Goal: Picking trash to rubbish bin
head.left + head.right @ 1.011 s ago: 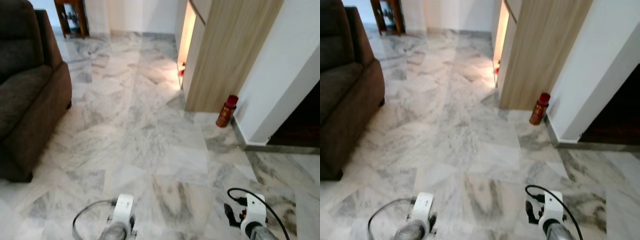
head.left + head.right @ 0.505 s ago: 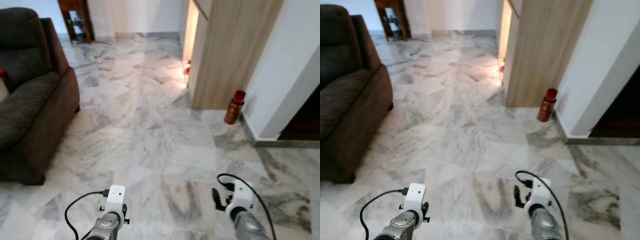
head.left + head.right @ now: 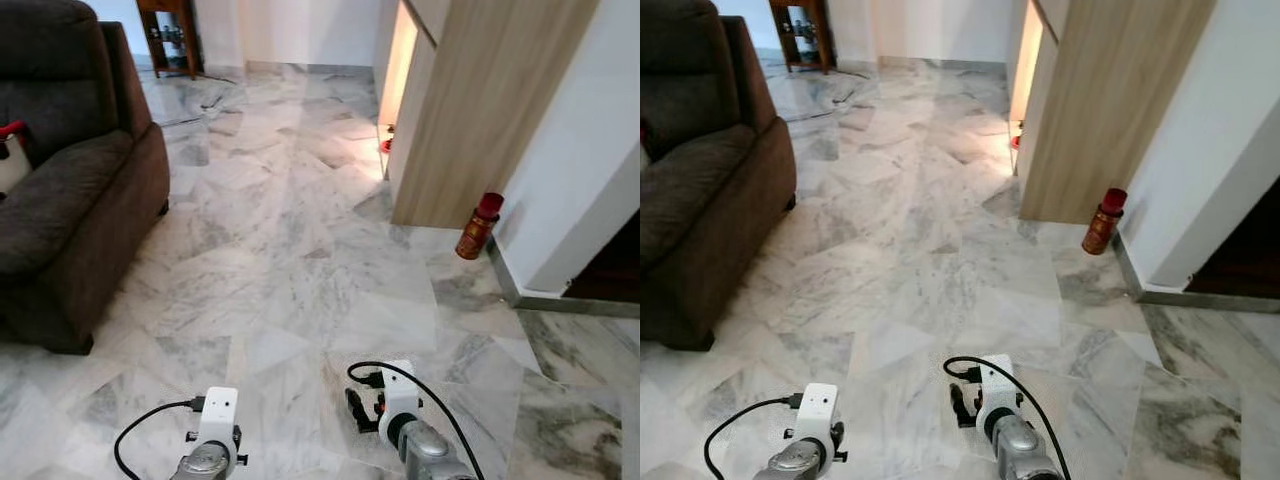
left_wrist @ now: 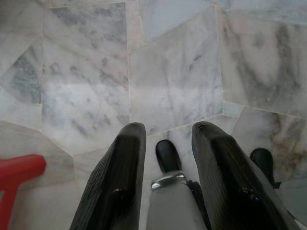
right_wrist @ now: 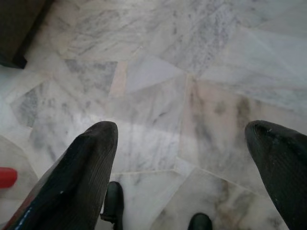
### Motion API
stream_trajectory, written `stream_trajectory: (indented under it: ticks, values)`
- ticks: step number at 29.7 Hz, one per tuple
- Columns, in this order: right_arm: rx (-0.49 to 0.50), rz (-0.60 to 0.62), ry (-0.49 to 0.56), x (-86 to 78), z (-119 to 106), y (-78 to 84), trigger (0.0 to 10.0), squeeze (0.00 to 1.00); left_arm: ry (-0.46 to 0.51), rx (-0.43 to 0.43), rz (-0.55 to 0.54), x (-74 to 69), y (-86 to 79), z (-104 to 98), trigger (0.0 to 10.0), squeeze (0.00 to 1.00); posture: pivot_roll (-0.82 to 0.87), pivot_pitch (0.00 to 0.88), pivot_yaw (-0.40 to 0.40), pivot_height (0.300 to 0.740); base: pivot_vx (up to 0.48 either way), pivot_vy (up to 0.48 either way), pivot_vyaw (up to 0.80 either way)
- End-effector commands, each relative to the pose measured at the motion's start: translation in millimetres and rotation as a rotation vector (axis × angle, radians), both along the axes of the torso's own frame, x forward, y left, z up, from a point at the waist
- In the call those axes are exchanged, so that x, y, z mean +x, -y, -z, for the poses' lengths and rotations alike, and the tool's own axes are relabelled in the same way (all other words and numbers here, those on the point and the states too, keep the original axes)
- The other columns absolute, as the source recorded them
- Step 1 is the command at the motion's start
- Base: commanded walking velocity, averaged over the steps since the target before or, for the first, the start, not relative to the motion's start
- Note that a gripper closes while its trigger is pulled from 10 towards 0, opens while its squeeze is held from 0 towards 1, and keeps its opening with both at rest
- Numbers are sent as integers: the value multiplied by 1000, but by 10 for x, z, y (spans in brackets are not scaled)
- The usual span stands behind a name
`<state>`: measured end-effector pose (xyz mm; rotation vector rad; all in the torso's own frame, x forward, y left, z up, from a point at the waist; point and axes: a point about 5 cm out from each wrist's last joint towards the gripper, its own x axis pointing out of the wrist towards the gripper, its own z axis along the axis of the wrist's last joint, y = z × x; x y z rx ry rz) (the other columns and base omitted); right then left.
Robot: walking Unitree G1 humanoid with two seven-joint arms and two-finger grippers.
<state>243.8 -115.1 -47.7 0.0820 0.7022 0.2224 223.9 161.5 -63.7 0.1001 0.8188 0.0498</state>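
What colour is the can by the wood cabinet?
Orange-brown can with a red cap; clearest in the left eye view.

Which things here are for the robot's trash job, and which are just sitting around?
For the job: left pincer and right pincer, both open; perhaps the red can by the wall, if it is trash.
Just sitting around: brown sofa, wooden cabinet, wooden stand.

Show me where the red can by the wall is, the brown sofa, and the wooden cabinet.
Red can [image 3: 478, 228], left eye view, on the middle of its body.
Brown sofa [image 3: 60, 190], left eye view, on the seat cushion.
Wooden cabinet [image 3: 480, 110], left eye view, on its side panel.
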Motion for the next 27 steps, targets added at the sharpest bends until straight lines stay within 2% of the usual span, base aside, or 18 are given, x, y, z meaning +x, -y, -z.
stream_trajectory:
  ticks: [1, 5, 6, 10, 14, 16, 21, 27]
  values:
    - [6, 59, 13, 84, -51, 79, 10000, 0, 0, 1, -18, 7, -14, -4, 10000, 0, -105, 0, -79, 740, 0, 0, 0]
    - [5, 81, 40, 155, -104, 153, 10000, 0, -1, 6, 5, 11, -14, -6, 10000, 0, -94, 0, -69, 740, 0, 0, 0]
    - [0, 106, 48, 179, -121, 217, 10000, 0, 8, 3, 10, 27, -10, -18, 10000, 0, -95, 0, -58, 740, 0, 0, 0]
    - [-14, 185, 41, 162, -107, 363, 10000, 0, -6, 19, 58, 33, -26, -19, 10000, 0, -209, 0, -7, 740, 0, 0, 0]
    - [-33, 194, 48, 127, -87, 378, 10000, 0, -26, 25, 107, 34, 39, -11, 10000, 0, -232, 0, -7, 740, 0, 0, 0]
    - [0, 237, 77, 211, -156, 402, 10000, 0, -14, 22, 122, 95, 95, -46, 10000, 0, -215, 0, -22, 740, 0, 0, 0]
    - [13, 251, 67, 270, -190, 380, 10000, 0, 51, -22, 46, 247, 136, -152, 10000, 0, -166, 0, -43, 740, 0, 0, 0]
    - [36, 240, 82, 348, -251, 317, 10000, 0, 76, -13, 26, 260, 106, -168, 10000, 0, -165, 0, -36, 740, 0, 0, 0]
